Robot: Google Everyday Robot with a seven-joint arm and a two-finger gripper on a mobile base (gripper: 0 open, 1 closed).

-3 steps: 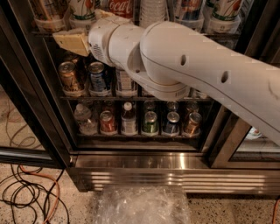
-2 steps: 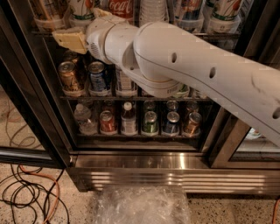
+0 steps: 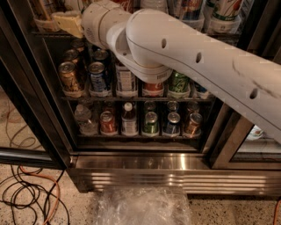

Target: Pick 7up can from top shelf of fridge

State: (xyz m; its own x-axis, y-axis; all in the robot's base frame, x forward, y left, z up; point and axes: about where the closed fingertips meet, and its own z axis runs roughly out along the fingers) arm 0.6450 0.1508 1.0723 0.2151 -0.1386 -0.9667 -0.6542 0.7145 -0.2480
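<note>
Cream-coloured claw point(image 3: 68, 22) sits at the left of the top shelf point(image 3: 44, 33); open or closed, cannot tell.

Lab-like space, drinks fridge point(image 3: 140, 163), loose floor cables point(image 3: 27, 198), hand point(image 3: 68, 23) at top shelf point(image 3: 221, 37)

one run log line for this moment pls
phase: reach | gripper: left end of top shelf | arm: crosses fridge front from right | can held: none visible

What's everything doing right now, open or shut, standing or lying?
Dark-framed display fridge: open, white arm inside.
Beige two-finger gripper: at the top shelf, upper left.
White-and-green drink can: upright in its tub.
White-capped clear bottle: upright, capped.
Clear plastic sheet: crumpled on floor.
</note>
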